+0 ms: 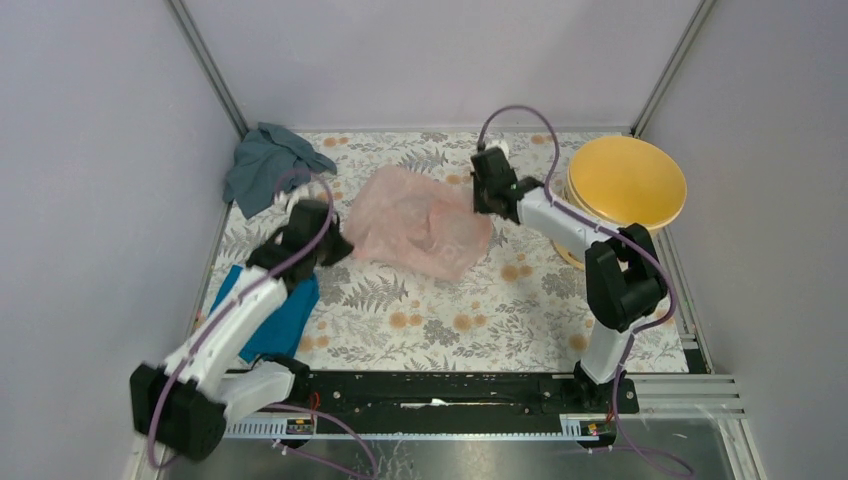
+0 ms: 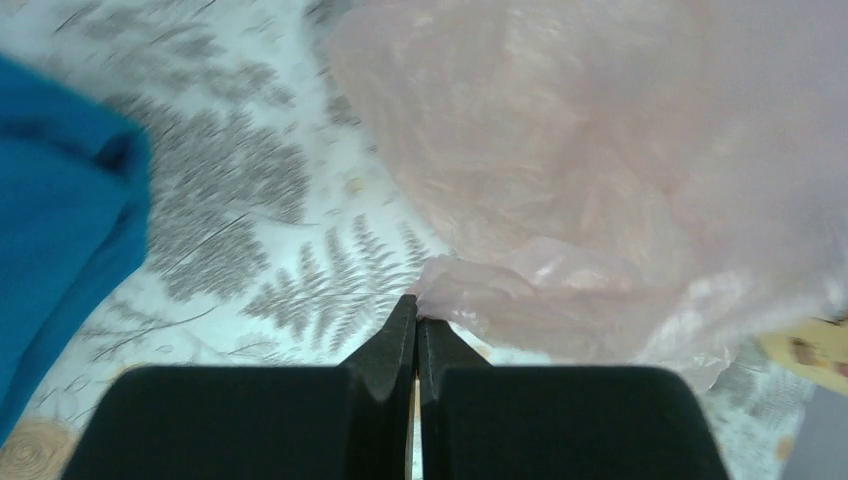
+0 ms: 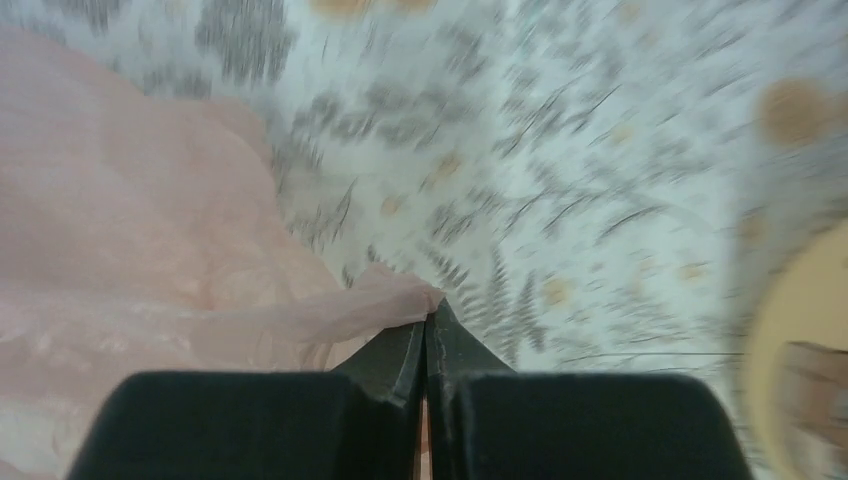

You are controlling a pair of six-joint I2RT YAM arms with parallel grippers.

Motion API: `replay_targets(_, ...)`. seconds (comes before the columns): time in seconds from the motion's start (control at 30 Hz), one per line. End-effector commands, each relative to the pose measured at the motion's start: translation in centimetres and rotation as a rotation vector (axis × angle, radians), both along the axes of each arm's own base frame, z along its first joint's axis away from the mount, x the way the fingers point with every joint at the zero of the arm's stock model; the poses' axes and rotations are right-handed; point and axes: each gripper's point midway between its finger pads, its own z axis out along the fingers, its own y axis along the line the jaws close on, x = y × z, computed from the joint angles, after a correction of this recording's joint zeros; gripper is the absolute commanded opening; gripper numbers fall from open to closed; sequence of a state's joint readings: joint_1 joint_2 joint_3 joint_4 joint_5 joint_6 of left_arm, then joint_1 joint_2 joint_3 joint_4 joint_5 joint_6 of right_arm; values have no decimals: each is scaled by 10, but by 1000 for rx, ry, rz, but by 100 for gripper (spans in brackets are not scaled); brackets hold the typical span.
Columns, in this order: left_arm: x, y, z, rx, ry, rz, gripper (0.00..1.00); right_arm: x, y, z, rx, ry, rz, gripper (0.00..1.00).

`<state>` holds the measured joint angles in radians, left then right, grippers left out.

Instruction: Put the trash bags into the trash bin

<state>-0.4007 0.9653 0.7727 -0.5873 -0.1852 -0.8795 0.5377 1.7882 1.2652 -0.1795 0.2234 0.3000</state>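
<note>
A wrinkly pale-pink trash bag (image 1: 415,222) hangs stretched between both arms over the middle of the fern-print table. My left gripper (image 1: 340,245) is shut on the bag's left edge; in the left wrist view the film (image 2: 560,190) bunches right at the shut gripper (image 2: 417,305). My right gripper (image 1: 482,195) is shut on the bag's right edge, and the right wrist view shows a fold of the film (image 3: 150,260) pinched at its tips (image 3: 432,312). The round yellow-orange trash bin (image 1: 626,185) stands at the back right, just beyond the right arm.
A grey-blue cloth (image 1: 268,165) lies crumpled in the back left corner. A bright blue cloth (image 1: 272,315) lies under the left arm near the left edge, also in the left wrist view (image 2: 60,230). Grey walls close in three sides.
</note>
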Motion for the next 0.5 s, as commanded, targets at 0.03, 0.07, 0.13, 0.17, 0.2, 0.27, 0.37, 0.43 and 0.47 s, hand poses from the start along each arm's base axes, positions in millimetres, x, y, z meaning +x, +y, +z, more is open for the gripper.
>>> replay_targets(0.03, 108, -49, 185, -111, -344, -233, 0, 28, -60, 150, -228, -126, -202, 0)
replay_targets(0.07, 116, -53, 225, -109, -405, -262, 0, 29, -58, 199, -181, -199, -204, 0)
replay_targets(0.13, 106, -60, 306, -130, -585, -323, 0, 10, -43, 296, 5, -346, -108, 0)
replay_targets(0.17, 90, -61, 341, -139, -697, -351, 0, -7, -36, 341, 102, -442, -48, 0)
replay_targets(0.2, 73, -61, 365, -142, -796, -366, 0, -25, -27, 378, 192, -550, 25, 0)
replay_targets(0.27, 46, -53, 374, -156, -921, -349, 0, -62, -11, 407, 335, -718, 185, 0)
replay_targets(0.37, 50, -40, 268, -121, -762, -267, 0, -70, -18, 337, 342, -674, 159, 0)
replay_targets(0.43, 53, -24, 164, -42, -466, -183, 0, -69, -15, 261, 302, -515, 152, 0)
replay_targets(0.47, 47, -19, 111, -14, -309, -162, 0, -74, -10, 203, 280, -394, 163, 0)
